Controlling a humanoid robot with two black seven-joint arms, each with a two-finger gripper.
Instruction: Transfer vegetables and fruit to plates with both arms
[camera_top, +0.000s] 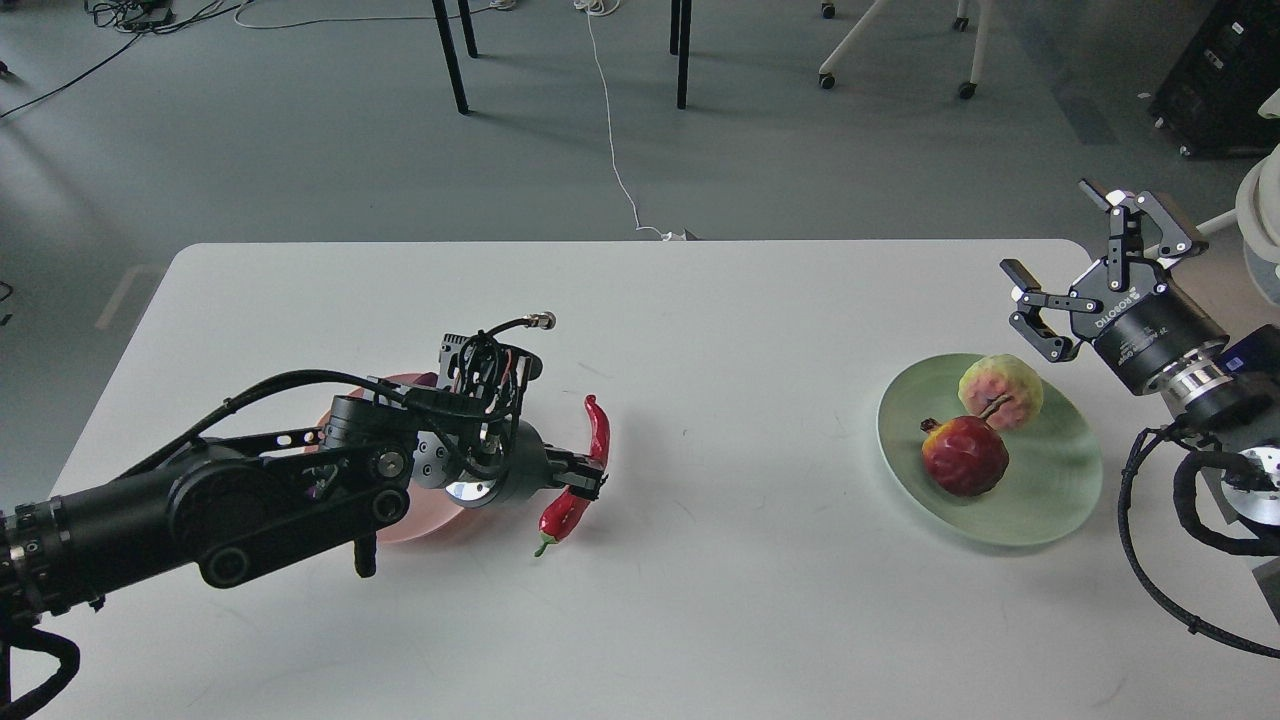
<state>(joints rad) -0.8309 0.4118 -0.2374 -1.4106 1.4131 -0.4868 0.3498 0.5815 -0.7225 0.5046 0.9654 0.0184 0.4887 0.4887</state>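
My left gripper (590, 478) is shut on the red chili pepper (578, 478) and holds it tilted just right of the pink plate (400, 525), which my left arm mostly hides. A bit of the purple eggplant (426, 379) shows on that plate behind the wrist. The mint green plate (1050, 490) at the right holds the dark-red pomegranate (964, 456) and the bumpy yellow-green fruit (1000, 391). My right gripper (1058, 268) is open and empty, above the table just beyond the green plate's far right rim.
The white table (700, 330) carries nothing else. Its far edge runs along the back, with chair legs and a white cable (612, 130) on the floor beyond. My right arm's cables (1160, 560) loop over the table's right edge.
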